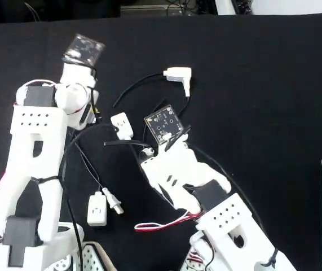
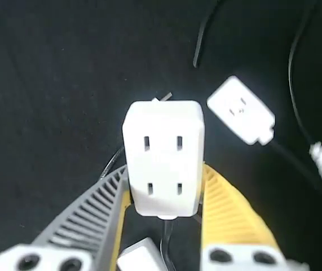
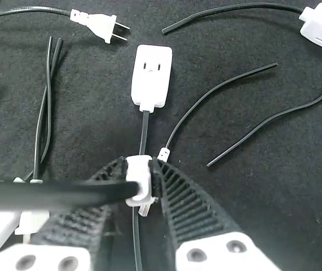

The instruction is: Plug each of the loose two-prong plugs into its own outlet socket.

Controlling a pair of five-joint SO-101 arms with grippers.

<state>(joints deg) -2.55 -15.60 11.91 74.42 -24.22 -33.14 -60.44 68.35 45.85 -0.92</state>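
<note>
Where the table [image 1: 273, 84] comes nearest on the left, a loose single socket [image 1: 97, 209] lies flat. A two-prong plug [image 1: 114, 203] lies just beside it on the right.

Farther in, near the middle, the right gripper [image 3: 141, 169] is clenched on a small white plug [image 3: 139, 183]. The prongs of this plug are hard to make out. A black cord [image 3: 144, 132] runs from it off to the left, and a white socket [image 3: 151, 76] lies on the cloth ahead of the fingers.

Beyond that, on the left side, the left gripper [image 2: 164, 172] grasps a double socket block [image 2: 163, 135] by its two sides. The block's four slots face the wrist camera.

Just right of the left arm's wrist, another single socket [image 1: 121, 125] lies on the cloth.

Farthest off, about the centre of the table, a white socket block with a plug [image 1: 179, 73] already in it lies flat, and its black cord curves away to the left.
</note>
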